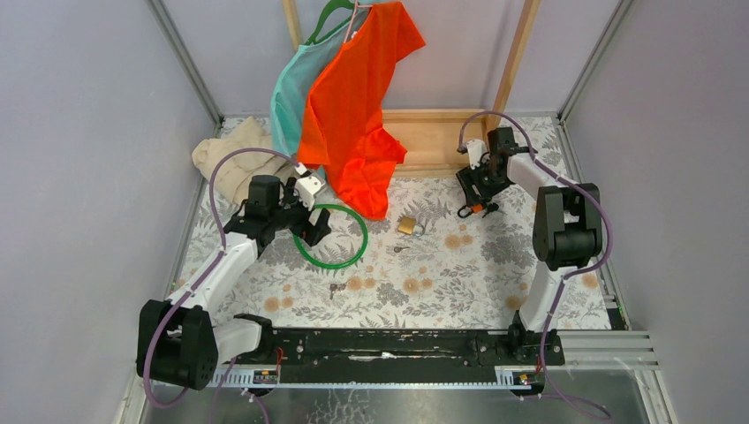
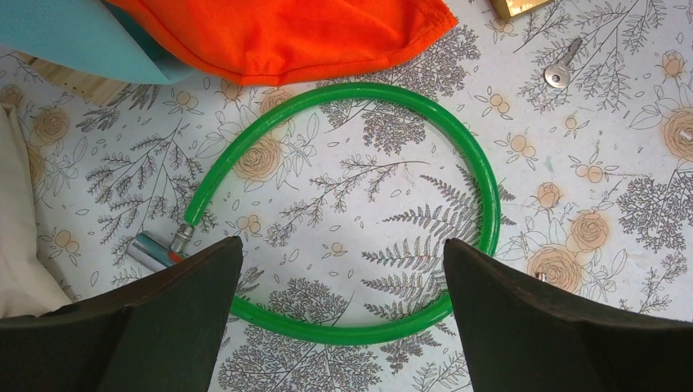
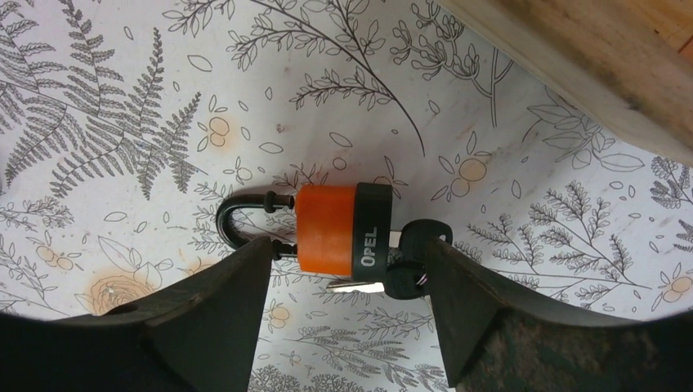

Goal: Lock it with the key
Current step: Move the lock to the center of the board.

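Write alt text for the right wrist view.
An orange padlock with a black shackle lies on the floral table cover between the open fingers of the right gripper, a black-headed key at its base. A wooden board crosses the top-right corner.

Floral-print tabletop (image 1: 459,265) carries: green cable loop (image 2: 368,90) left of centre; brass padlock (image 1: 407,225) mid; orange-bodied black-shackled padlock (image 3: 327,229) right; bare metal key (image 2: 558,72); beige cloth (image 1: 231,161) far-left.
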Controlling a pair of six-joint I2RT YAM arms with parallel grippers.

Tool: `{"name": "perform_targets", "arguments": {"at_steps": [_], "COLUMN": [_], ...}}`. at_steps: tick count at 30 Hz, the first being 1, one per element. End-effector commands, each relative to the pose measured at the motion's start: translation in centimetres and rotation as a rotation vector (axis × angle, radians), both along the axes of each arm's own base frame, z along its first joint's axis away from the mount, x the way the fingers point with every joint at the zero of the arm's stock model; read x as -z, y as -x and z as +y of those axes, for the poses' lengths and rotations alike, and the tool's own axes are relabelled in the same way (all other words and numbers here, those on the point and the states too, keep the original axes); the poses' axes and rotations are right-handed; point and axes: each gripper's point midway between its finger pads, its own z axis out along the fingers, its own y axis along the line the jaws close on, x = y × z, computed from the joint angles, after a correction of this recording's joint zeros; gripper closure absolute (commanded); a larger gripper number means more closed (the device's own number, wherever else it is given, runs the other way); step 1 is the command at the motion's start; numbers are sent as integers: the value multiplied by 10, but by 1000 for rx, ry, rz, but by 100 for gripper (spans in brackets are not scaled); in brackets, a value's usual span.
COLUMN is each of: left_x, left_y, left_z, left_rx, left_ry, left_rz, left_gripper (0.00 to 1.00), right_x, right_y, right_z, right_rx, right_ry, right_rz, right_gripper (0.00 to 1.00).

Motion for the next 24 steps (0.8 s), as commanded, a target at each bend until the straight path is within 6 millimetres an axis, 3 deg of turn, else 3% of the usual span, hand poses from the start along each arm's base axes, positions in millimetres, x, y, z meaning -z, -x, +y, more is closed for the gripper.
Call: {"name": "perform_targets", "arguments": {"at_steps": [1,24], "left_x": [-2,-3], "left_y": [1,1], "left_z": [0,-2], "left_rx": [12,16], "left_ry": [-15,-11], "left_rz": [-25,-26], "left_gripper": [0,0], "right_x": [-7,20], "right_y": [-7,10], "right_z": [4,2], "right_rx": [-21,-17], "right_ry": [-24,-11], "right_rz": [0,52], "right_gripper": [27,38]}}
